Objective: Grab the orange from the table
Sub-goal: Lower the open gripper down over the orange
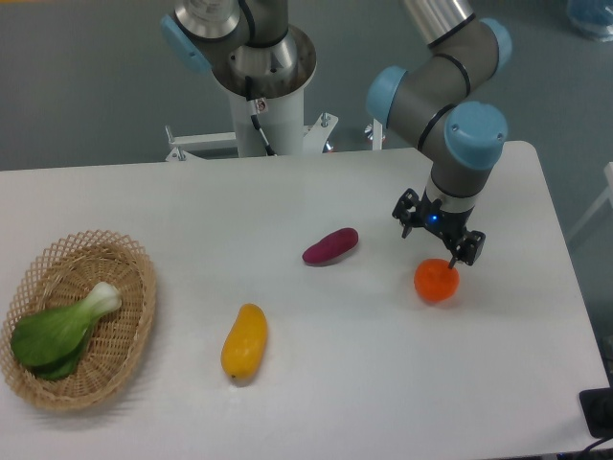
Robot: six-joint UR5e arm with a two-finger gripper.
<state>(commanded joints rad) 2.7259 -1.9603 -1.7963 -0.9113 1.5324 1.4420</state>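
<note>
Orange (436,281) sits on the table (383,383), right of the purple vegetable (330,246). Gripper (437,241) hovers just above it, fingers spread, holding nothing. Approach looks done; descending, closing and lifting all seem left.

Claw (439,251) above orange (436,281) — table (383,364).

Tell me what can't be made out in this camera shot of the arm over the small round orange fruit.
- Gripper: its fingertips show spread in the fixed camera, but not whether they touch the small round orange fruit.
- Orange's top: partly covered by the gripper.
- Woven wicker basket: its left rim is cut off by the frame edge.
- Leafy green vegetable: its underside is hidden inside the basket.
</note>
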